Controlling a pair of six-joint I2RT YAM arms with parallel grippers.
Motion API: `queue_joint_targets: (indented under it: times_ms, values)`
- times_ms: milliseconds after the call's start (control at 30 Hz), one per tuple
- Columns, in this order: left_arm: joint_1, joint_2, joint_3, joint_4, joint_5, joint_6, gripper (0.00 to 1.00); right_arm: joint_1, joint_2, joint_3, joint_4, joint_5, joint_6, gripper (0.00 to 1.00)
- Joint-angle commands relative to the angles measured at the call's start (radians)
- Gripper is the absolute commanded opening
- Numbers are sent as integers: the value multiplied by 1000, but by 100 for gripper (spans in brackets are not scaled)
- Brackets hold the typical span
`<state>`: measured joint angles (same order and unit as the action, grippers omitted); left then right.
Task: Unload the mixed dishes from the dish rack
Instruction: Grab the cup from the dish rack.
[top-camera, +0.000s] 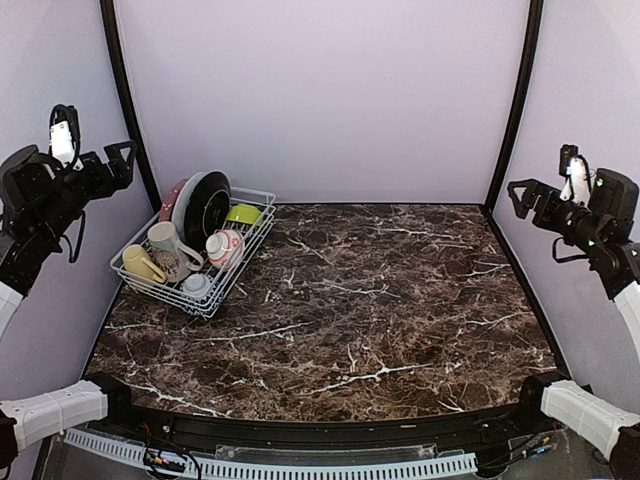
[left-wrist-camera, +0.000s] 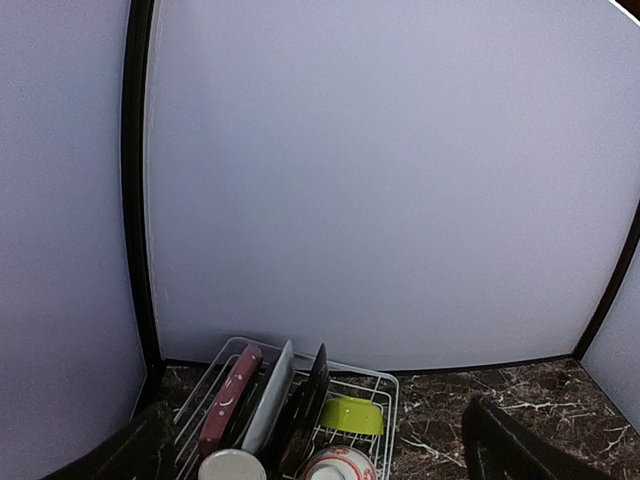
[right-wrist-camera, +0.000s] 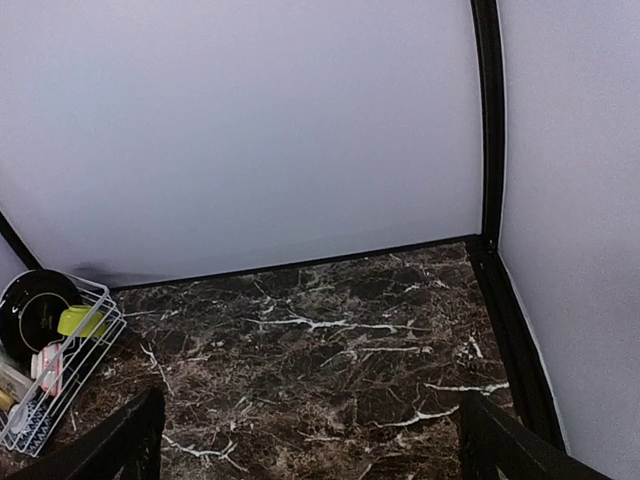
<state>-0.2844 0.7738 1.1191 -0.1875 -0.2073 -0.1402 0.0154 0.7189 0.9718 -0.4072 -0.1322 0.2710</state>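
Note:
The white wire dish rack (top-camera: 216, 299) sits at the table's back left corner, full of mixed dishes. A black plate (top-camera: 205, 208) and a red plate (top-camera: 169, 199) stand on edge at its rear, beside a lime-green bowl (top-camera: 244, 214). In front lie a cream patterned mug (top-camera: 168, 243), a yellow mug (top-camera: 140, 265), a red-and-white bowl (top-camera: 224, 247) and a small striped bowl (top-camera: 196, 285). My left gripper (top-camera: 122, 163) hangs open high above the rack's left side, holding nothing. My right gripper (top-camera: 520, 196) is open and raised at the far right, far from the rack (right-wrist-camera: 62, 372).
Dark marble tabletop (top-camera: 380, 310) stretches from the rack to the right wall. Black frame posts (top-camera: 512, 100) stand at both back corners against pale walls. The rack (left-wrist-camera: 388, 385) lies close to the left wall and the back wall.

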Motion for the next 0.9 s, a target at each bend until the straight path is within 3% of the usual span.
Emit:
queue_joint_targets:
  times_ms: [0, 333, 667, 767, 867]
  values:
    - [72, 56, -5, -83, 117, -78, 99, 9, 80, -21, 51, 76, 1, 99]
    - [164, 206, 26, -229, 320, -129, 99, 14, 229, -32, 31, 116, 2, 99]
    - [182, 397, 65, -390, 557, -151, 99, 19, 304, -45, 49, -62, -25, 99]
    - [167, 447, 85, -441, 548, -142, 99, 21, 329, -45, 54, -117, -20, 99]
    - [116, 505, 122, -529, 424, -114, 99, 24, 347, -50, 63, -157, -11, 99]
